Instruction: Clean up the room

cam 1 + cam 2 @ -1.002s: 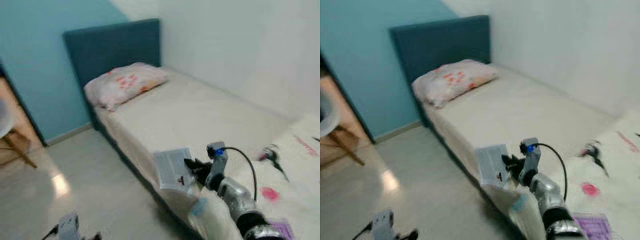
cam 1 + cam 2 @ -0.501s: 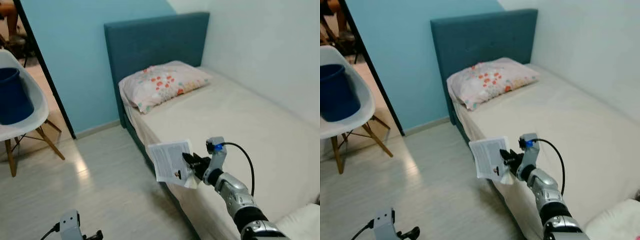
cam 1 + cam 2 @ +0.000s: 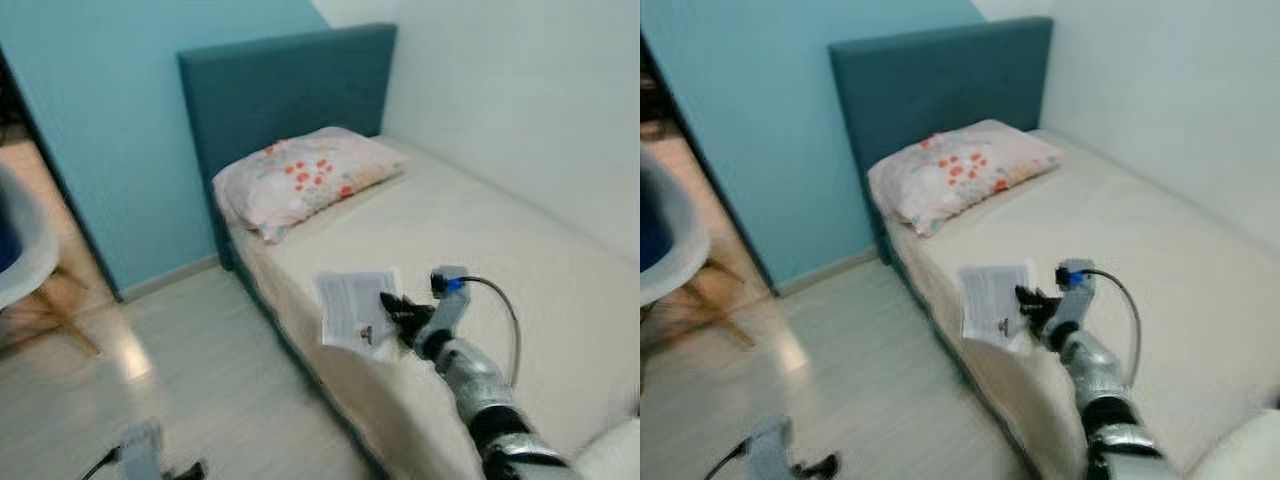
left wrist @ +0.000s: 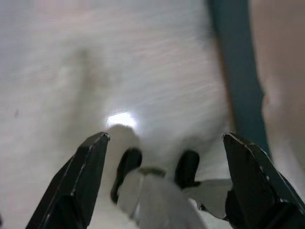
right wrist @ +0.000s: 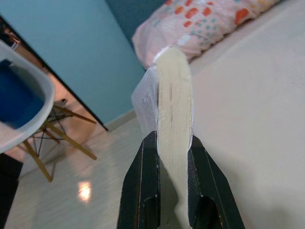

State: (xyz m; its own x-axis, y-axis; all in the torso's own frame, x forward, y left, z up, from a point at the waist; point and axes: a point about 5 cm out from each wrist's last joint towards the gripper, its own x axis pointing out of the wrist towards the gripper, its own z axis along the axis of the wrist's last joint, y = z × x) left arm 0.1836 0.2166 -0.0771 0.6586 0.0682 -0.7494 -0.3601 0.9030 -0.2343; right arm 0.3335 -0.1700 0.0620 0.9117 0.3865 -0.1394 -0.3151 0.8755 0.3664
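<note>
My right gripper (image 3: 395, 311) is shut on a white paperback book (image 3: 355, 311), held upright over the bed's near edge with its printed cover facing me. In the right wrist view the book (image 5: 174, 105) stands edge-on, its cream pages pinched between the two black fingers (image 5: 143, 191). My left gripper (image 4: 162, 181) hangs low over the pale floor with its fingers (image 4: 83, 181) spread wide and nothing between them; its wrist (image 3: 140, 450) pokes in at the bottom left of the head view.
A bed with a beige sheet (image 3: 480, 240) and a teal headboard (image 3: 285, 85) runs along the white wall. A floral pillow (image 3: 305, 175) lies at its head. A white chair (image 3: 665, 250) stands by the doorway at the left. Pale wooden floor (image 3: 150, 370) lies beside the bed.
The camera swung, shifting the whole scene and blurring it; the chair has slid toward the left edge. My right gripper still holds the book, now a little further over the bed.
</note>
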